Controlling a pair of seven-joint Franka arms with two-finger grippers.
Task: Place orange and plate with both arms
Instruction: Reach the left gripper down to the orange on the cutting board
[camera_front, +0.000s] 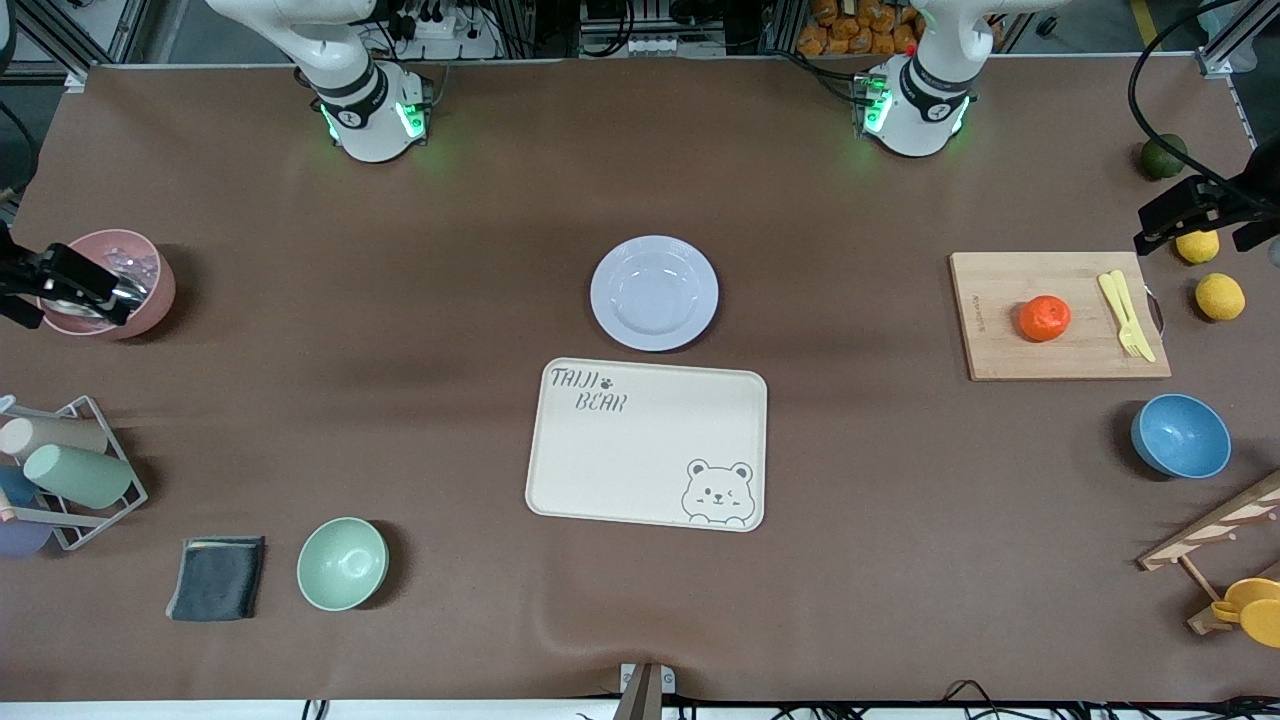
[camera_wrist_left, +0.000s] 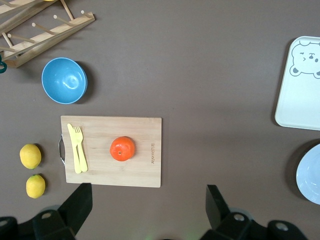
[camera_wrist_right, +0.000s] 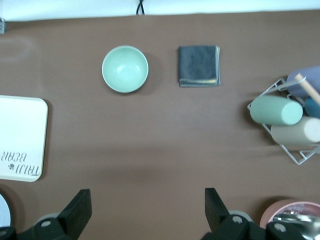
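The orange (camera_front: 1044, 318) sits on a cutting board (camera_front: 1000, 345) toward the left arm's end. The plate (camera_front: 654, 293) lies mid-surface, beside a tray (camera_front: 640, 460). Left gripper (camera_wrist_left: 147, 207) and right gripper (camera_wrist_right: 147, 207) hang open, empty.

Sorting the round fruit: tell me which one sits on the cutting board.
The orange, red-orange, lies on the wooden cutting board beside the yellow fork. The two lemons and the dark green fruit lie on the table.

The counter (camera_front: 400, 300) has a matt brown covering, the cutting board (camera_front: 1000, 360) is pale wood, the plate (camera_front: 654, 293) looks smooth and a little glossy, the orange (camera_front: 1044, 318) has finely dimpled skin, and the folded cloth (camera_front: 216, 577) is dark grey.
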